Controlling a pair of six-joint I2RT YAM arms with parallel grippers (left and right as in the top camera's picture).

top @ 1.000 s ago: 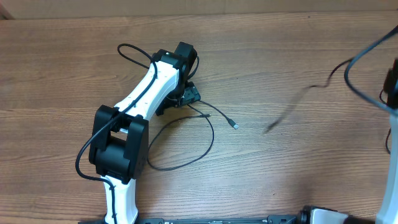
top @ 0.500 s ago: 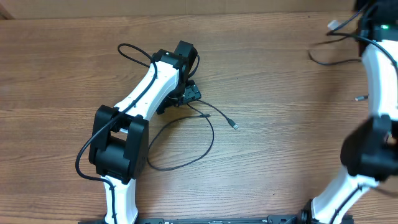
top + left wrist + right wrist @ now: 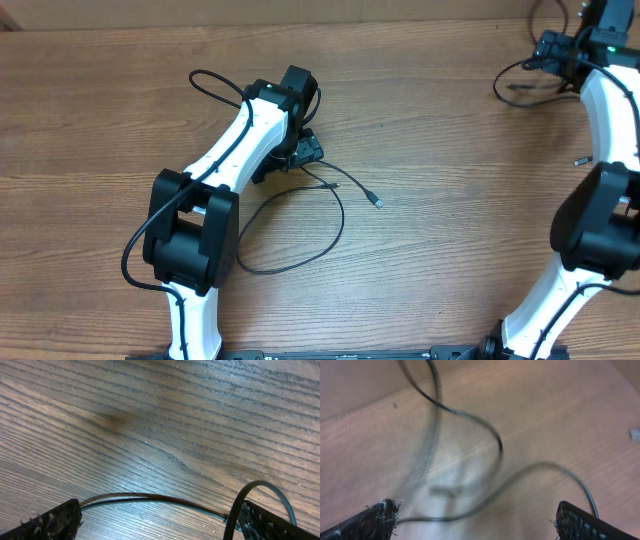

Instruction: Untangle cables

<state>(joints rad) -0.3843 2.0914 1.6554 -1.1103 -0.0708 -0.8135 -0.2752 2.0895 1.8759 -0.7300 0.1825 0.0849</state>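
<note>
Cable (image 3: 338,225) loops left of centre on the bench (image 3: 450,270), one strand passing between the wide-spread fingers of the left gripper (image 3: 303,152). Second cable (image 3: 512,88) curls at the far right corner, just beside the right gripper (image 3: 552,48), fingers spread too, strand blurred.

Overhead view showing two robot arms: left arm (image 3: 235,150), right arm (image 3: 612,110). One table (image 3: 450,270) carrying everything. Two thin black cables lying on it: centre cable (image 3: 342,220) beside left arm, top-right cable (image 3: 499,84) beside right arm. Three small plug tips showing: two centre plug tips (image 3: 378,202), right-edge plug tip (image 3: 578,159). Left wrist view showing two thin strands (image 3: 150,499); right wrist view blurring strands, count there not determinable
</note>
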